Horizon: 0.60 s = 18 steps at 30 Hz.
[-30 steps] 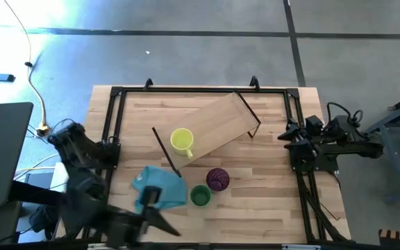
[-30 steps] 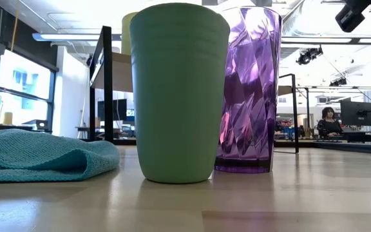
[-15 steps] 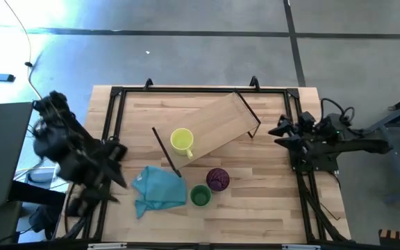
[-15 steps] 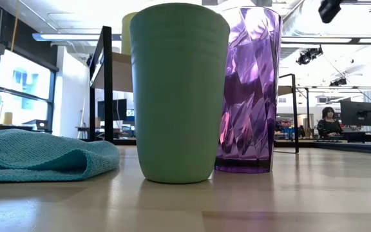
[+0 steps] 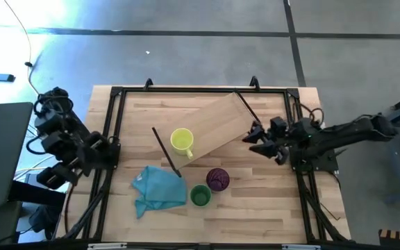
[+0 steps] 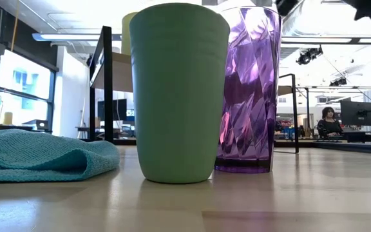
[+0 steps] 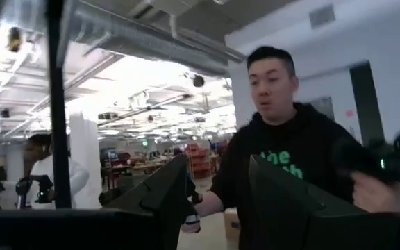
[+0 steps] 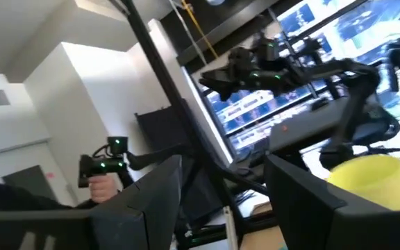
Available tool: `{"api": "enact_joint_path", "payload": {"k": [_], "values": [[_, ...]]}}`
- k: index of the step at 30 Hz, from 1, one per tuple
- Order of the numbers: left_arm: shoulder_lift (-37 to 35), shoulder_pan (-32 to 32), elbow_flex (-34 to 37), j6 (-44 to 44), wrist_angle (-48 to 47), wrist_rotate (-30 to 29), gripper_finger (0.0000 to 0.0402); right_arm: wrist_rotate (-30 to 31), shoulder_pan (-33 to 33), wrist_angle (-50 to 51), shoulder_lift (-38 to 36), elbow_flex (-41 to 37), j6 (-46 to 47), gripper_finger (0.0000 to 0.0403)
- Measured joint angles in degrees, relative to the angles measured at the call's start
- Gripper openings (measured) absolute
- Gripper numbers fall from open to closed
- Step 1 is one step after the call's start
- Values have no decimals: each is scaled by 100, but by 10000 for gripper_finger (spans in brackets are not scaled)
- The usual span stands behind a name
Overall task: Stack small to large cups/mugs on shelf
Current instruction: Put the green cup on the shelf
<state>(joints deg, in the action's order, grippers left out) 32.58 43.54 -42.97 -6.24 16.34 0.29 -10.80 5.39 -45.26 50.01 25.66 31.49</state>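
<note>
Near edge, centre: green cup (image 5: 200, 196) upright on tabletop (image 5: 255, 201), teal cloth (image 5: 160, 189) just left of it, crumpled.
Just beyond, right of green cup: purple tumbler (image 5: 217, 179) upright, close beside the cup; in low view green cup (image 6: 178, 90) overlaps tumbler (image 6: 250, 90), touching or not — can't tell.
Mid-table: shelf (image 5: 217, 125) set at an angle, thin black legs at both ends. Yellow mug (image 5: 182, 141) on its near-left end, upright, handle toward near side.
Right, level w/ shelf's right end: right gripper (image 5: 257, 141) reaching in over table, near shelf's right leg, apart from all cups; fingers spread, empty. Yellow mug (image 8: 377, 182) visible past them in right wrist view.
Far left, off table edge: left gripper (image 7: 217, 201) raised beside frame, pointing out into room; fingers parted, empty. Person in dark hoodie (image 7: 294, 149) beyond.
</note>
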Motion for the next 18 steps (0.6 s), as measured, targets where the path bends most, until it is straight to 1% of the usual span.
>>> {"api": "enact_joint_path", "payload": {"k": [2, 4, 6, 7, 8, 10, 13, 14, 16, 18], "values": [[14, -1, 187, 242, 247, -264, 147, -176, 73, -140, 303, 223, -99, 197], [101, -5, 300, 399, 374, -520, 147, -522, 109, -113, 593, 600, -202, 197], [240, -6, 338, 502, 457, -677, 147, -1027, 116, 244, 809, 1038, -181, 197], [308, -3, 339, 521, 489, -741, 147, -1237, 116, 594, 922, 1310, -173, 197], [389, -3, 340, 527, 574, -745, 147, -1383, 116, 1089, 1004, 1591, -191, 197], [539, 0, 340, 622, 810, -753, 147, -1603, 116, 2413, 1165, 2202, -416, 197], [740, -3, 338, 873, 1155, -919, 147, -1644, 114, 4613, 1432, 3165, -1067, 197], [795, -3, 338, 972, 1195, -980, 147, -1649, 116, 5186, 1534, 3457, -1272, 197], [946, -3, 338, 1125, 1233, -1092, 147, -1647, 116, 6004, 1720, 3970, -1555, 197], [1105, -3, 338, 1231, 1271, -1172, 147, -1628, 166, 6318, 1876, 4324, -1757, 197]]}}
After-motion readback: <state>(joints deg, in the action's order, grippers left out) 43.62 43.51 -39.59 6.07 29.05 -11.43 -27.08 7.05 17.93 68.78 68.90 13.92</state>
